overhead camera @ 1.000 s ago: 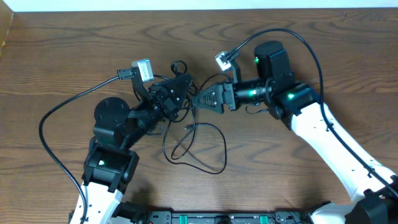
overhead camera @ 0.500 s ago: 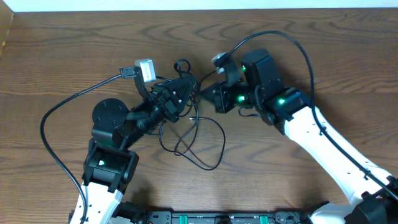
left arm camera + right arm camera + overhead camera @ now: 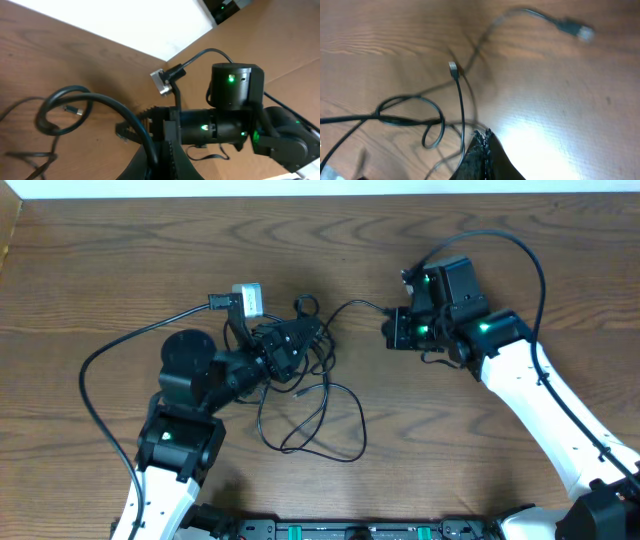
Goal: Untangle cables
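1. The right hand had drawn back to the right. Half a second earlier it sat almost tip to tip with the left hand. Its fingers were pressed together, holding nothing, with one thin black strand loose beside them.
2. That strand ran in a shallow arc from near the right hand back to the knot. In the wrist view, a thin line led past the empty fingertips up to a small plug.
3. The left hand had edged slightly right. It seemed clamped on the cables, though its own wrist view showed the fingertips poorly.
4. The cables stayed bunched at the left hand's tip. Loose loops spilled toward the near edge of the surface.
5. Judged from this, the right hand was moving away empty while the left hand anchored the knot. The untangling was underway, not finished.
6. No brand, label or writing could be read. Only green lights glowed on the arms.
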